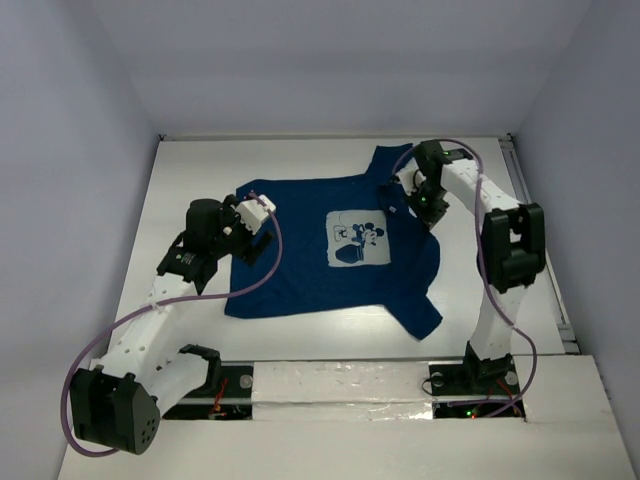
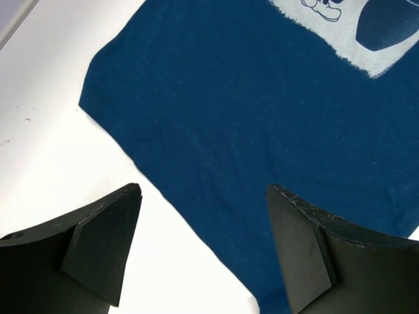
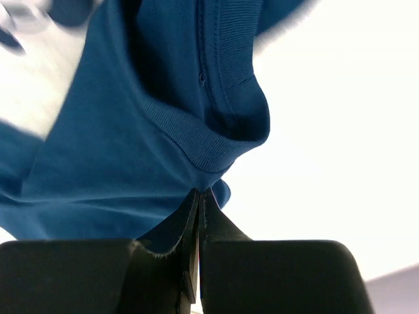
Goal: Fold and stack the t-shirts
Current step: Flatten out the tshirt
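Since the t-shirt (image 1: 330, 250) lies spread flat on the worktop (image 1: 200, 160), print up, no fold looks made yet (nothing is stacked either). The right hand (image 3: 198, 196) is pinched tight on cloth at the ribbed collar edge. The left hand (image 2: 203, 191) hovers wide open and empty over the hem side. All the folding is left to do, I judge.

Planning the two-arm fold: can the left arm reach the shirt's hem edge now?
Likely yes: left tool hangs open over the hem edge of the t-shirt, nothing between. Right tool is shut on its collar.
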Controlling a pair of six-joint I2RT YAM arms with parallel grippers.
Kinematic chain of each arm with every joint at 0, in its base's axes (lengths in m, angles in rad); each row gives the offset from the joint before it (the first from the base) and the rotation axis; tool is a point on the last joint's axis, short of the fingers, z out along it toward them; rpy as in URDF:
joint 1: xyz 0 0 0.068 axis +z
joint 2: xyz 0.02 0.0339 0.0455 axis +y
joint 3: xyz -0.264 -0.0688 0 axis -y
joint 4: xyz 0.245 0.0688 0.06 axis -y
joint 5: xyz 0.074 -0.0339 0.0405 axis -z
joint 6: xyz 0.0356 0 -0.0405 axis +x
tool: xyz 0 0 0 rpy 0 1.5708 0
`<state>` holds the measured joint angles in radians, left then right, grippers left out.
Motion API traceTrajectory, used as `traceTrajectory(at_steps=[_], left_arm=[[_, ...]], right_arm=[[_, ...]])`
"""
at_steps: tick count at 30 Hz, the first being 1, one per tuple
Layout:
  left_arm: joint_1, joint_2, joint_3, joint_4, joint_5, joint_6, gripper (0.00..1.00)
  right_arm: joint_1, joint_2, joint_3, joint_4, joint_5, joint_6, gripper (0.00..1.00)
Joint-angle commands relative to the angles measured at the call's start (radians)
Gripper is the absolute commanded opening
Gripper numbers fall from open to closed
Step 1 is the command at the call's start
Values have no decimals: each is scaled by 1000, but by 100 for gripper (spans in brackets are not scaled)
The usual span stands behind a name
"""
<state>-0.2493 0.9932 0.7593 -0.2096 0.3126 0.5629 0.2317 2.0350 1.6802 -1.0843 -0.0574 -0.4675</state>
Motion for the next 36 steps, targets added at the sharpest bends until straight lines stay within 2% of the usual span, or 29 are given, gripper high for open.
traceTrajectory(at_steps=[1,5,17,22,25,27,30,33,36], left_arm=[[-4,-27,-2,6,28,-18,75],[-4,-27,8,3,32,-18,75],[-4,-60,25,-37,36,-4,75],[-4,-70,28,-42,51,-11,75],[-4,-68,25,-42,54,-18,75],[-4,-68,12,-42,59,-20,75],[-4,-64,-20,-18,54,-21,75],[-4,-35,-35,22,30,-20,73],[-4,5,-26,71,8,-30,70]], right_arm=[[-43,-123,-68,50,53,-6,1],[-63,-193,-195,84,137,-20,1],[-72,-325,-522,167,215,-40,1],[-72,-354,-600,204,261,-40,12],[-72,-375,-587,202,306,-26,18],[-72,-395,-531,202,366,1,27],[-72,-401,-414,172,416,26,35],[-72,-389,-295,129,406,36,36],[-72,-313,-101,106,357,53,34]])
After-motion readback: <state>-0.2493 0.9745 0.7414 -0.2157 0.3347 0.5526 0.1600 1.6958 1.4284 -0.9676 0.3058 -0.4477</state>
